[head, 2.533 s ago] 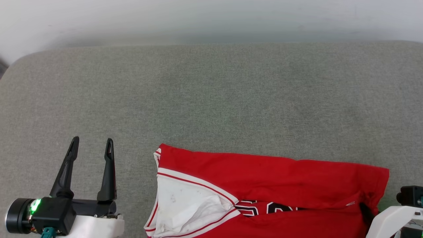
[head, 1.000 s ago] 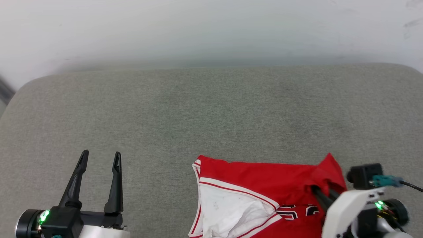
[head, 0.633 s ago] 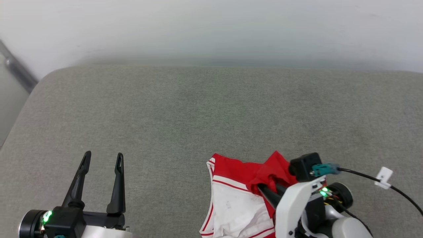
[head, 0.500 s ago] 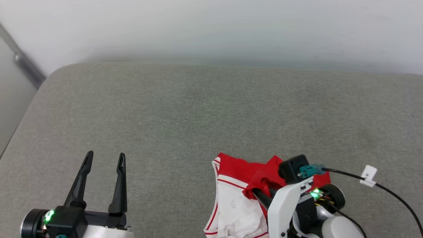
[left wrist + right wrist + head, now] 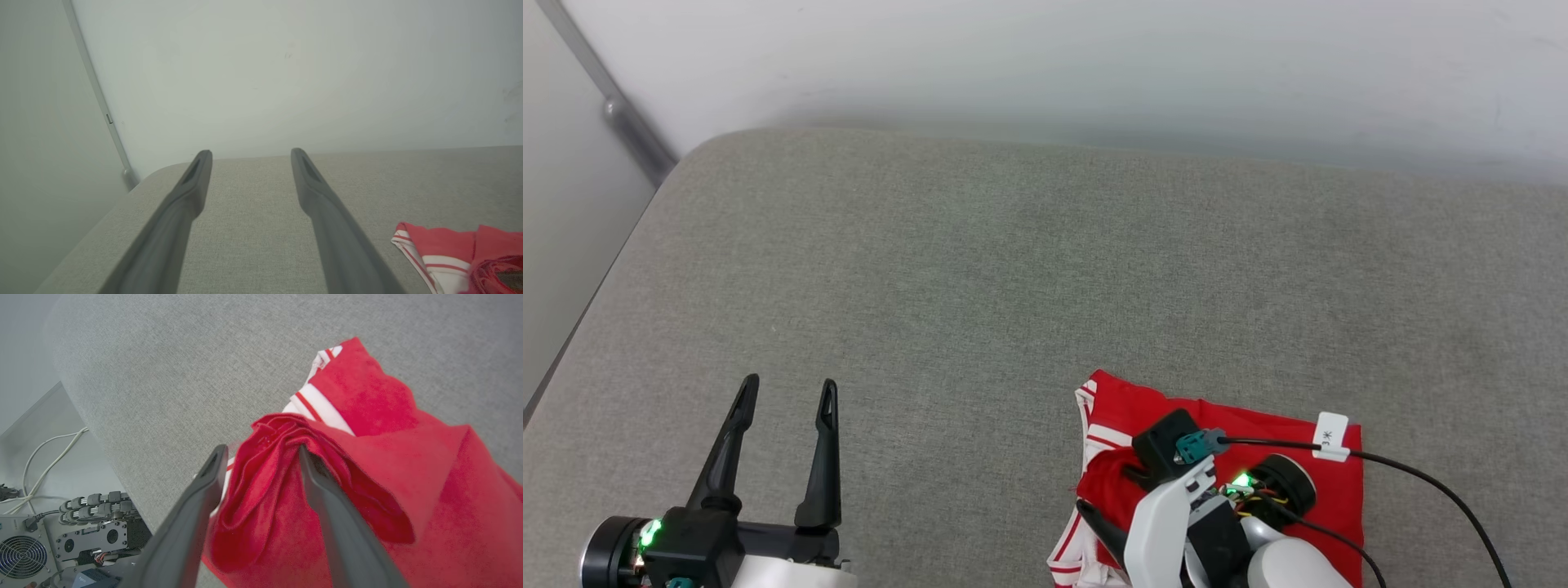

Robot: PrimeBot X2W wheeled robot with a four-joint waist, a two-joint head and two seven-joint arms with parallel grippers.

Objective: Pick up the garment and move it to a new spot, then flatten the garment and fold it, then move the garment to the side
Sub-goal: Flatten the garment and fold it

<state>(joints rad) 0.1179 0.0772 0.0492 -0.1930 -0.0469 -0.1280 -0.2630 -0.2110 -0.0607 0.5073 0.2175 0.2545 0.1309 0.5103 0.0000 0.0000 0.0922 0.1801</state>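
one garment (image 5: 1335,494), left gripper (image 5: 790,382), right gripper (image 5: 261,448), one cushion (image 5: 1013,269)

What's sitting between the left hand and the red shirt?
Nothing visible. Just bare grey cushion lies between the open left hand and the garment. The right hand is at the garment, fingers spread with red cloth bunched between them.

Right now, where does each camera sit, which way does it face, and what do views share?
Head view: on the robot's head, facing forward and down at the grey padded surface; left tool lower left, right tool and pale forearm over the garment.
Left wrist view: on the left wrist, along its open fingers, across the surface to the white wall.
Right wrist view: on the right wrist, down at the garment between its spread fingers.
Shared: all three show garment and surface.
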